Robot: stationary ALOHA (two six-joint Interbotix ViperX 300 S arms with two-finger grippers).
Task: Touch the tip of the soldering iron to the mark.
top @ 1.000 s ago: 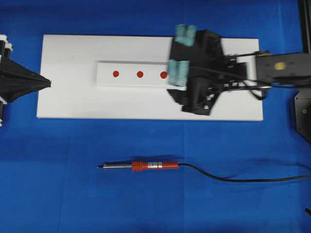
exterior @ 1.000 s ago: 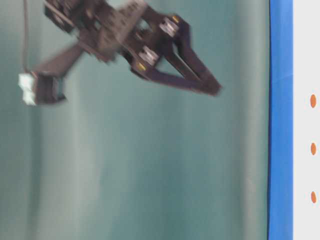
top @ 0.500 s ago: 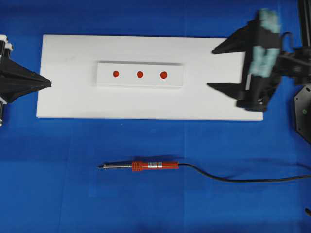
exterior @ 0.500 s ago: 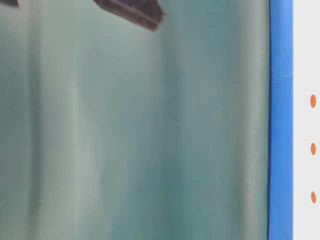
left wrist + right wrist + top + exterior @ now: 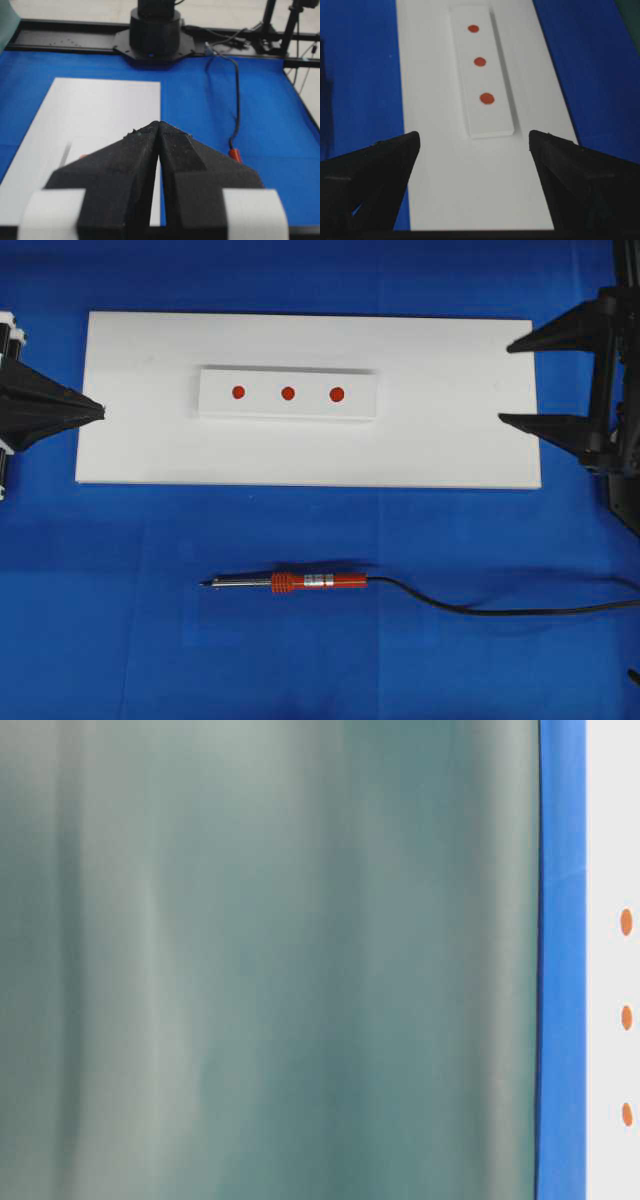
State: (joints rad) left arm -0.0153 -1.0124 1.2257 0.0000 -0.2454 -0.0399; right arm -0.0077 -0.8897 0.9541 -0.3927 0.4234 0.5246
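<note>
The soldering iron (image 5: 300,581) lies flat on the blue table in front of the white board, tip to the left, black cord trailing right. Its handle end shows in the left wrist view (image 5: 235,155). The mark (image 5: 288,393) is the middle red dot on the white oblong block (image 5: 288,408); it also shows in the right wrist view (image 5: 480,62) and the table-level view (image 5: 626,1017). My left gripper (image 5: 100,410) is shut and empty at the board's left edge. My right gripper (image 5: 505,381) is wide open and empty at the board's right edge, far from the iron.
The block rests on a large white board (image 5: 430,450) on the blue table. The black cord (image 5: 500,608) runs off to the right edge. A black arm base (image 5: 154,30) stands at the far end in the left wrist view.
My right arm has pulled back to the right, from over the block's right end to the board's right edge, with its jaws open. It has left the table-level view. The left arm and iron have not moved.
</note>
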